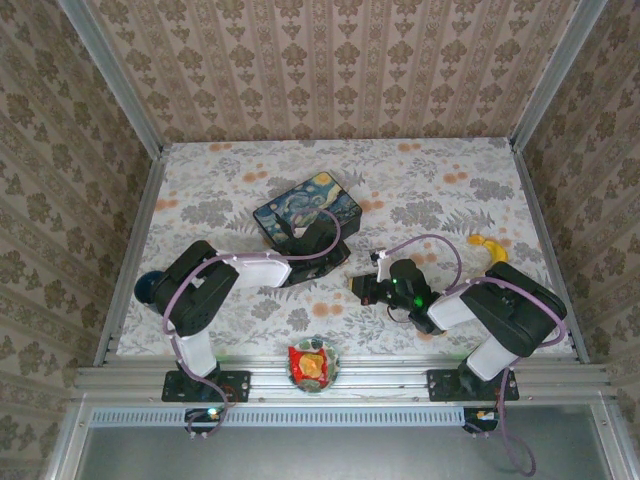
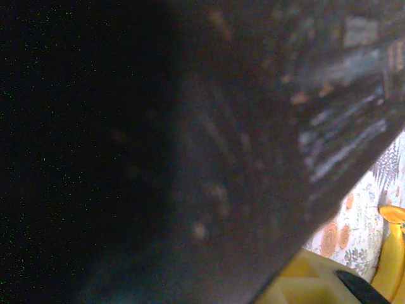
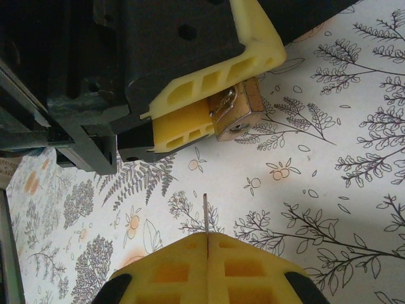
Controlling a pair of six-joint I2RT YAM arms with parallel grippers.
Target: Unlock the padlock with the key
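Your top cam looked down from above and behind the arm bases [image 1: 205, 385] at frame bottom, with the whole table [image 1: 440, 190] in view. Left wrist cam sat almost against the painted tin [image 2: 329, 114], blurred. Right wrist cam looked low and close across the table at the left gripper [image 3: 218, 101], upper left. Top and right wrist views shared that gripper.

Padlock [image 3: 239, 113]: small, brass body, silver shackle, tilted, clamped in the left gripper [image 3: 218, 104]. Key [image 3: 205, 214]: thin metal blade seen edge-on, sticking out of the closed right gripper [image 3: 207, 239], tip aimed toward the padlock, clearly apart from it.
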